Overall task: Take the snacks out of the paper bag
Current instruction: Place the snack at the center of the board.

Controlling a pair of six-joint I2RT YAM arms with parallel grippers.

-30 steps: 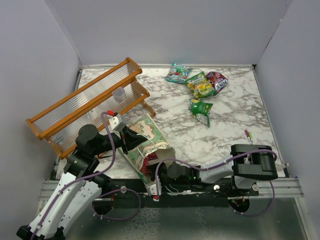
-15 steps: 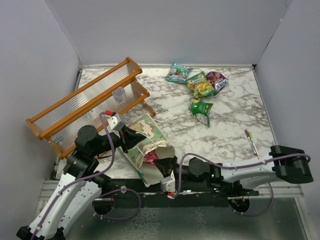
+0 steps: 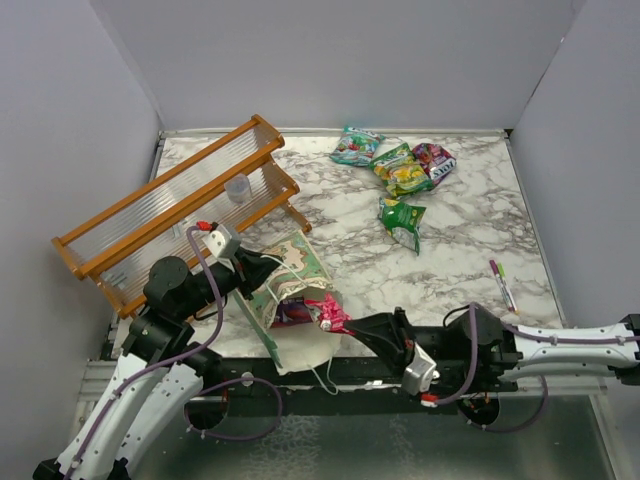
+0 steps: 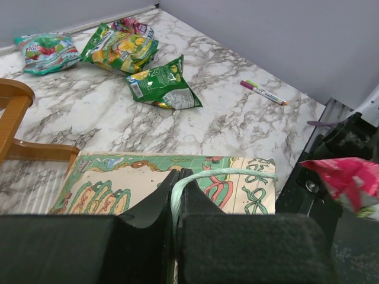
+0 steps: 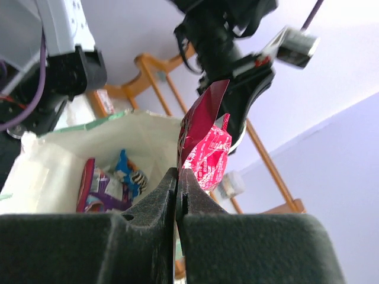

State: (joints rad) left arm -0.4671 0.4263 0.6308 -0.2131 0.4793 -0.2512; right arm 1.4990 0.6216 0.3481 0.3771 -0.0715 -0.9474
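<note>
I'd pull the pink packet (image 5: pixel 204 151) straight clear, right gripper (image 5: pixel 177 180) pinched tight on it, left gripper (image 4: pixel 177 189) clamping the bag's string handle.

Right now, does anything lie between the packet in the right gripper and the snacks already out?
Nothing visible. The pink packet in the right gripper is at the paper bag's mouth; only bare marble table lies beyond.

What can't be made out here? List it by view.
- Top external: most of the paper bag's contents, hidden by its own wall and the pink packet.
- Right wrist: whatever lies below the purple packet, cut off by the right end effector.
- Left wrist: the bag's mouth, behind the left end effector.
</note>
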